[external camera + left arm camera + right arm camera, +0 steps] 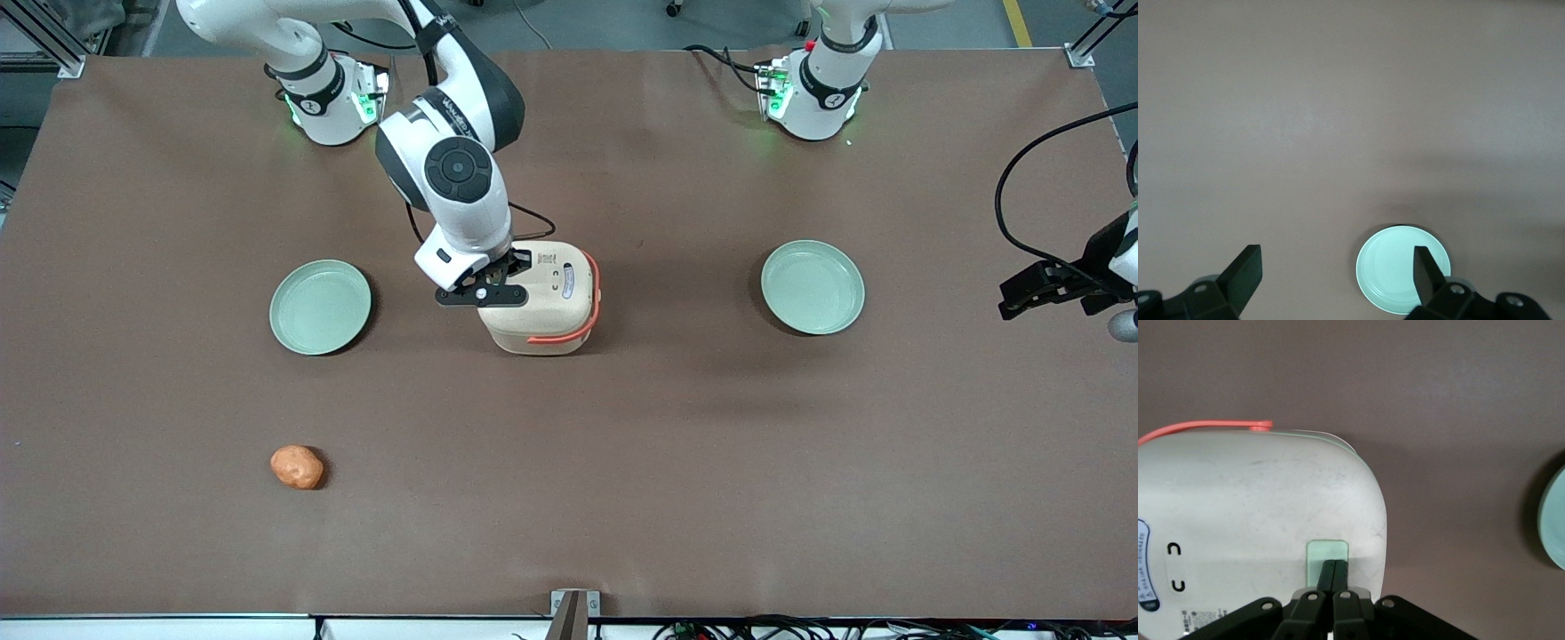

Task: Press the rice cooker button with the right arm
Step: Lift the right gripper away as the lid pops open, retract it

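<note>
The rice cooker stands mid-table between two green plates. The gripper, fingers pinched together, rests its tips on the button on the lid. The oval label carries print, seemingly too fine to read.

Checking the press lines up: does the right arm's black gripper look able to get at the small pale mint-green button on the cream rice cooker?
Probably yes. The gripper, fingers shut, sits right over the button on the rice cooker lid, with nothing between them.
</note>
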`<state>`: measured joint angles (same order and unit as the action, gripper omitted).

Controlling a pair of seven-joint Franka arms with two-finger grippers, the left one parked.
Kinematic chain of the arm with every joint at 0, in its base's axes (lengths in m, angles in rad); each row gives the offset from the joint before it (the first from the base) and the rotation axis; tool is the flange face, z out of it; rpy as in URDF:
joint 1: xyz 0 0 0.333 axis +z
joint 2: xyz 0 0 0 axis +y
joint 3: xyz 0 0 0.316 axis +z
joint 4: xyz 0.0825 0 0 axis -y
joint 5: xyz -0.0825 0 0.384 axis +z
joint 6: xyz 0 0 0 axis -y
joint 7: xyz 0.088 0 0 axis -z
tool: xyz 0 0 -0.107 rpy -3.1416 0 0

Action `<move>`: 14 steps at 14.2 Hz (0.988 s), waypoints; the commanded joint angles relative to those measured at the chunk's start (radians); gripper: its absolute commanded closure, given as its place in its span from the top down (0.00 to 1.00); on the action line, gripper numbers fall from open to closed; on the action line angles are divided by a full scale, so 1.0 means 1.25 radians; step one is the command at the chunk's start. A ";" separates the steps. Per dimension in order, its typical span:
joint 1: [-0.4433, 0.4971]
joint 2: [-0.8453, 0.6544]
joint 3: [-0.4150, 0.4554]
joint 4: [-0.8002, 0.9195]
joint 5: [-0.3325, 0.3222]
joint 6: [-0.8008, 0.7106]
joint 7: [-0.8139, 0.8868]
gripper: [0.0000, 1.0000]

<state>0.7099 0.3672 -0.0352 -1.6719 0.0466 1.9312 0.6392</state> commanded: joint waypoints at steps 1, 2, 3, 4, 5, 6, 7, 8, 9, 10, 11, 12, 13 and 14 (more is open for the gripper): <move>-0.013 -0.066 -0.011 0.043 0.012 -0.114 0.009 0.05; -0.027 -0.087 -0.012 0.055 0.000 -0.152 0.007 0.08; -0.057 -0.116 -0.014 0.061 -0.002 -0.180 0.007 0.12; -0.090 -0.139 -0.016 0.061 0.000 -0.194 0.005 0.15; -0.120 -0.162 -0.018 0.061 0.000 -0.208 -0.002 0.19; -0.156 -0.178 -0.018 0.061 -0.002 -0.223 -0.009 0.24; -0.191 -0.193 -0.018 0.061 -0.002 -0.223 -0.020 0.44; -0.219 -0.205 -0.018 0.061 -0.002 -0.224 -0.029 0.69; -0.252 -0.216 -0.018 0.061 -0.002 -0.224 -0.030 1.00; -0.285 -0.229 -0.017 0.060 -0.002 -0.226 -0.031 1.00; -0.311 -0.234 -0.018 0.061 -0.002 -0.227 -0.041 1.00; -0.342 -0.243 -0.018 0.061 0.000 -0.228 -0.077 1.00; -0.385 -0.248 -0.018 0.061 0.001 -0.240 -0.139 1.00; -0.425 -0.250 -0.020 0.062 0.001 -0.259 -0.212 1.00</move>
<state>0.2709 0.0889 -0.0768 -1.5679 0.0429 1.6319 0.4955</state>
